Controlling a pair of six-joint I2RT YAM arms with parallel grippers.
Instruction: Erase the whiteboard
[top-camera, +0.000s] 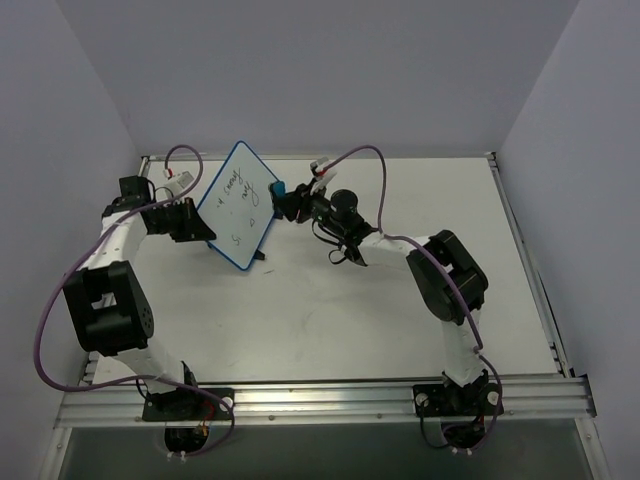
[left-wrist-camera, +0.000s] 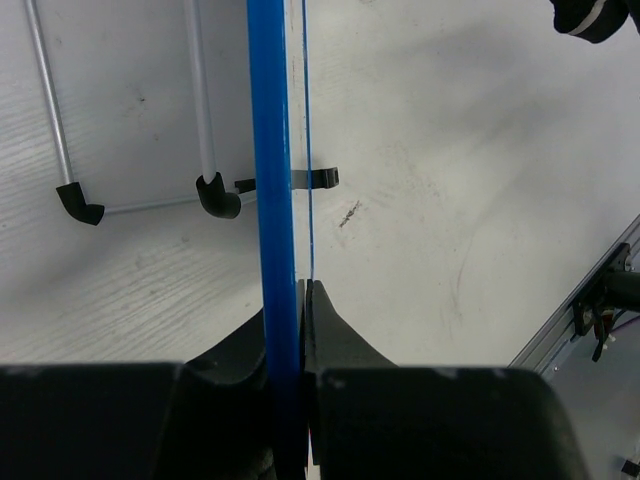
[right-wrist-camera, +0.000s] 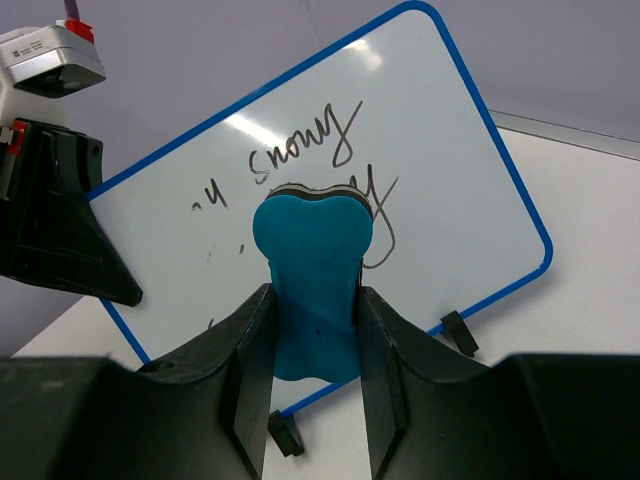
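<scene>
The whiteboard has a blue frame and black handwriting. It stands tilted at the table's back left, with a black foot near the surface. My left gripper is shut on its left edge; in the left wrist view the jaws pinch the blue frame edge-on. My right gripper is shut on a blue eraser at the board's right side. In the right wrist view the eraser sits between my fingers, its tip over the writing on the board. I cannot tell whether it touches.
The white table is walled on three sides. An aluminium rail runs along the front edge by the arm bases. Purple cables loop above both arms. The board's wire stand with black feet shows behind it.
</scene>
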